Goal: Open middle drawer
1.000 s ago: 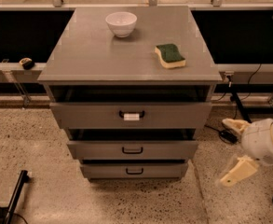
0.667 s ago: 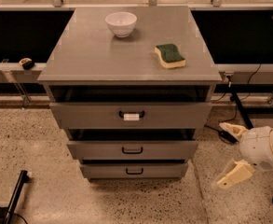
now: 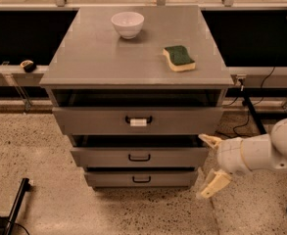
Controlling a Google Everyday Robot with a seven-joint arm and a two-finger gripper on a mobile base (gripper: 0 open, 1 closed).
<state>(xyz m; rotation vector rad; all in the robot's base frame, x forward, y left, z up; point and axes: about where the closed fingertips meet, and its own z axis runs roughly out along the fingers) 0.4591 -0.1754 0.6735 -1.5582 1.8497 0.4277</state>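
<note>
Gripper (image 3: 211, 163) spread wide, empty, just beside right end of middle drawer (image 3: 172, 157); contact unclear.

- claw (image 3: 207, 166) just right of the middle drawer (image 3: 172, 156), by its right end, fingers spread wide, one higher than the drawer front, one lower
- floor (image 3: 108, 209) in front of middle drawer bare, straight way in to its handle (image 3: 139, 157)
- top drawer (image 3: 182, 120) directly above middle drawer, wider, dark gap between
- bottom drawer (image 3: 172, 179) directly below, narrower
- left of middle drawer: bare floor, black bar (image 3: 18, 199) low and well apart
- right of middle drawer, beyond claw: cables (image 3: 246, 119) on floor
- bowl (image 3: 128, 24), sponge (image 3: 179, 58) on tabletop (image 3: 94, 58) above middle drawer, off the front path
</note>
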